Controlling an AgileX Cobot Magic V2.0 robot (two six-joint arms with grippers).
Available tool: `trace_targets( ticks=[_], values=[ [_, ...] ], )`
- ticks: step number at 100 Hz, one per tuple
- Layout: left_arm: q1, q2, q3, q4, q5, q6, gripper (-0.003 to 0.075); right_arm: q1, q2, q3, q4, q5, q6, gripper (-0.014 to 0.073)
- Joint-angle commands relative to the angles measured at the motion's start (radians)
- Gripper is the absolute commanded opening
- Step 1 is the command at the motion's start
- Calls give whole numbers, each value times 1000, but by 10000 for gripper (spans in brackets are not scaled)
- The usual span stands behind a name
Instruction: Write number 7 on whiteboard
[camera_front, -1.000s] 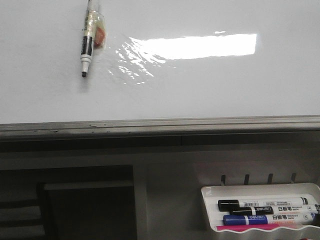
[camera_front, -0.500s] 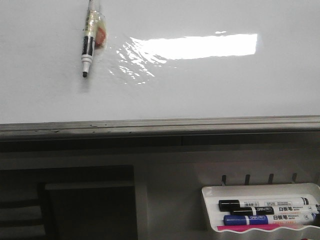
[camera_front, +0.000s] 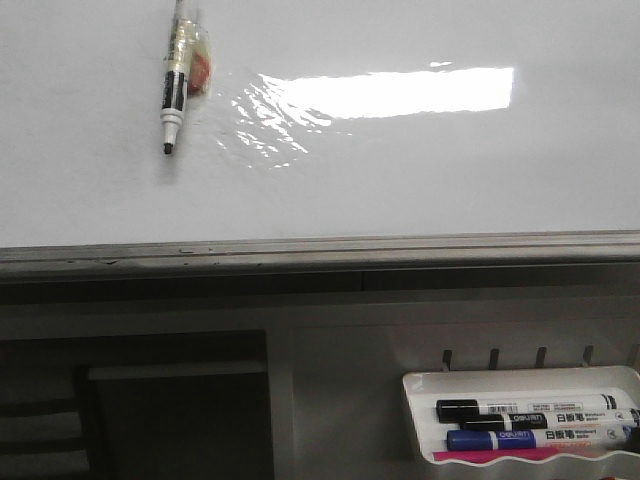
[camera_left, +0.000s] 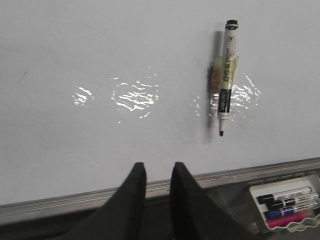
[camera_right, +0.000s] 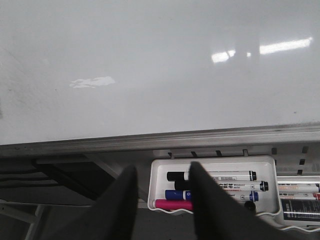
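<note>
White tray (camera_front: 420, 385) holds black, blue, pink markers (camera_front: 535, 425).

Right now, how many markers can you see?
At least 5: one uncapped marker taped to the whiteboard, and two black, one blue and one pink in the tray. More may be hidden beyond the frame's right edge.

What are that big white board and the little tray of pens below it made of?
The whiteboard looks like a glossy coated panel, since it mirrors the lights in wavy glare; its lower frame edge looks like dull grey metal. The marker tray seems to be white moulded plastic, with a smooth, rounded rim.
</note>
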Motion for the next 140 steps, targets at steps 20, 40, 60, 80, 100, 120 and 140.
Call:
trace_targets(
  ticks=[20, 40, 60, 80, 100, 120, 140],
  values=[
    [-44, 112, -36, -370, -96, 273, 495, 3, 13, -37, 20, -47, -18, 437],
    [-145, 232, -38, -445, -171, 396, 493, 3, 13, -37, 19, -47, -18, 437],
    [-267, 375, -38, -490, -311, 449, 493, 3, 13, -37, 19, -47, -18, 437],
    [-412, 508, -73, -547, -473, 523, 493, 3, 13, -37, 19, -47, -18, 437],
    [-486, 645, -155, -565, -589, 523, 493, 3, 13, -37, 19, -47, -18, 437],
    [-488, 760, -236, -570, -606, 523, 493, 3, 13, -37, 19, -47, -18, 437],
    [-488, 838, -287, -561, -615, 523, 493, 3, 13, -37, 19, -47, -18, 437]
  ],
)
